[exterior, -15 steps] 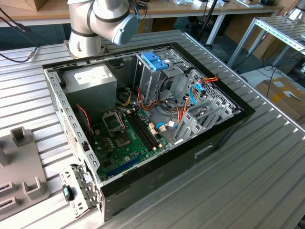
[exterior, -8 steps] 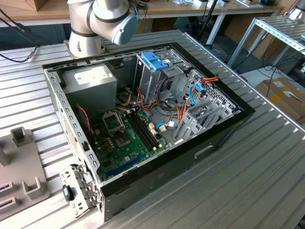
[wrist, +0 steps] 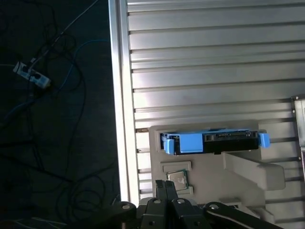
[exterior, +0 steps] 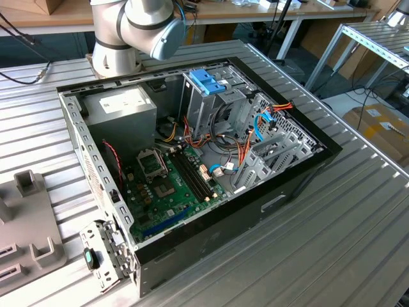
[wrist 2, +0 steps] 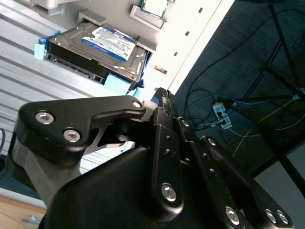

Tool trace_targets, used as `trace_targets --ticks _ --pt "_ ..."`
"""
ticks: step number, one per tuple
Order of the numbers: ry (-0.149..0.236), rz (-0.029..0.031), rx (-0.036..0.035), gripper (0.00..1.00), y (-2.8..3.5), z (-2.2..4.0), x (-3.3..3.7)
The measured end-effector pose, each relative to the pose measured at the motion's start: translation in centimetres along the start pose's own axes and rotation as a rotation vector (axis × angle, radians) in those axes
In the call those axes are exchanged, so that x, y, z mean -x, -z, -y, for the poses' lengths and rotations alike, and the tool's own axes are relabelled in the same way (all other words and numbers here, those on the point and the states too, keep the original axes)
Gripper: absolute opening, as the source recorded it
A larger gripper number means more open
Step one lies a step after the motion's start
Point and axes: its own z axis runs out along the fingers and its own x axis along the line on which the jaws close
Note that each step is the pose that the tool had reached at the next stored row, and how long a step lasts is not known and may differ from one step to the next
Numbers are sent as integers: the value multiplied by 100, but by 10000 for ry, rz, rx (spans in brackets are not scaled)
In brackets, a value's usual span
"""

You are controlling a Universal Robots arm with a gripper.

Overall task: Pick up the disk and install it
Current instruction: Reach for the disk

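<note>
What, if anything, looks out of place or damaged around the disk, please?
Nothing stands out: the disk sits squarely in its grey holder on the slatted table, with no visible damage.

Disk point(wrist 2: 102, 47) silver-grey, its label point(wrist 2: 114, 42) white and seemingly blue, carrier rail point(wrist 2: 116, 82) light blue; bench point(wrist: 200, 57) ribbed silver; motherboard point(exterior: 166, 185) green.

The arm point(exterior: 137, 25) is made of fat round tubes, shiny silver-grey, with a pale blue cap point(exterior: 171, 37) on one joint. The gripper point(wrist 2: 163, 95) is all black and a bit shiny, with flat bars and chunky links held by small round silver screws point(wrist 2: 44, 117)
</note>
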Motion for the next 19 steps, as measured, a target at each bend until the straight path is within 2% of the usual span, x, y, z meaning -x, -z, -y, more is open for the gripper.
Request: trace_targets --ticks 3,7,9,10,11,12,13,19 --pt "0 1 -8 11 -30 -82 116" --pt "0 2 -24 11 -59 -173 193" --pt "1 -1 -38 11 -85 -234 260" --pt "1 -5 -69 11 -106 -271 315" --pt "3 -8 -150 11 -136 -327 353" --pt "6 -13 -216 11 -163 -393 352" --pt "5 -14 -235 11 -178 -432 349" --pt "6 -15 -235 11 -179 -437 349"
